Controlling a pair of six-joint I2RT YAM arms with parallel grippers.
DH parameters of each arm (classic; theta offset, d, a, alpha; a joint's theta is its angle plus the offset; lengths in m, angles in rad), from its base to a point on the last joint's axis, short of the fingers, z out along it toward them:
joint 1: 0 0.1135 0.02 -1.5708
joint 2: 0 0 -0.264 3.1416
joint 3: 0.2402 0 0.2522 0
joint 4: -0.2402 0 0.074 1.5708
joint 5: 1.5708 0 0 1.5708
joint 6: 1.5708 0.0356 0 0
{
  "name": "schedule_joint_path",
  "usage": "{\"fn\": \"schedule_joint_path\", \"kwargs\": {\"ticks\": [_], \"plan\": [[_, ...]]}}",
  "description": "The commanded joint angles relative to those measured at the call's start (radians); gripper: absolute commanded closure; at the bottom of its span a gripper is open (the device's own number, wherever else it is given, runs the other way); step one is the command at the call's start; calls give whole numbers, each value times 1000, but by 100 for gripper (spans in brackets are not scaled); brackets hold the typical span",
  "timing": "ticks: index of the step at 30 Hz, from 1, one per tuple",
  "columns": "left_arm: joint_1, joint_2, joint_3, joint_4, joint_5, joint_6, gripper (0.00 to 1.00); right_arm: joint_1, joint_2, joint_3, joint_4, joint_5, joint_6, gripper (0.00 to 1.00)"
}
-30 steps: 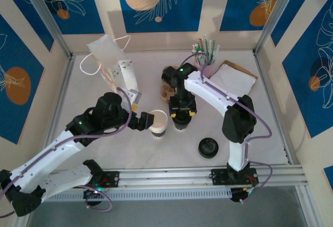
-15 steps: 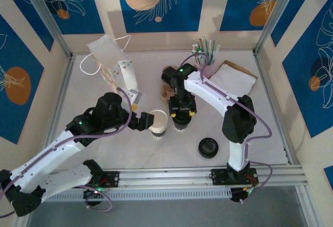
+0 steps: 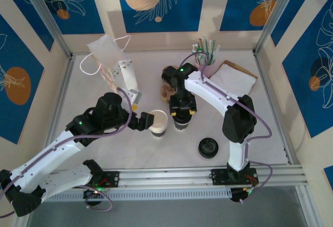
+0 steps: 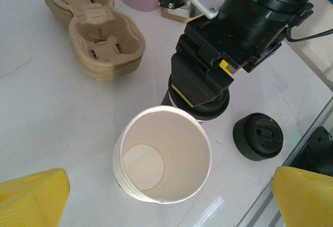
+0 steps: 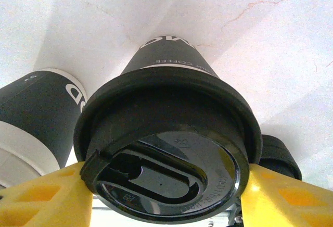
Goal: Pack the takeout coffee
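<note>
One lidless cup (image 4: 161, 159) sits empty beside the takeout coffee (image 5: 166, 149).

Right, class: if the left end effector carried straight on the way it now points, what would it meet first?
The left end effector would most likely meet the open lidless cup first; it stands upright just ahead, between the spread fingers.

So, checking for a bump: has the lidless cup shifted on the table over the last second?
No. The lidless cup stands where it did in the top view, the same gap from the loose black lid.
</note>
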Motion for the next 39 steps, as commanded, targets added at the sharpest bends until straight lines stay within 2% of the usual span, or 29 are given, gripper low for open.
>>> {"fn": "schedule_joint_path", "kwargs": {"ticks": [1,20,39], "plan": [[8,-1,-1,21,10,8,0,-7,-33,-6,-3,4,8,34],[8,4,0,23,11,7,0,-10,-50,37,-50,27,13,34],[8,18,2,28,16,6,0,-13,-40,-66,26,-33,8,34]]}}
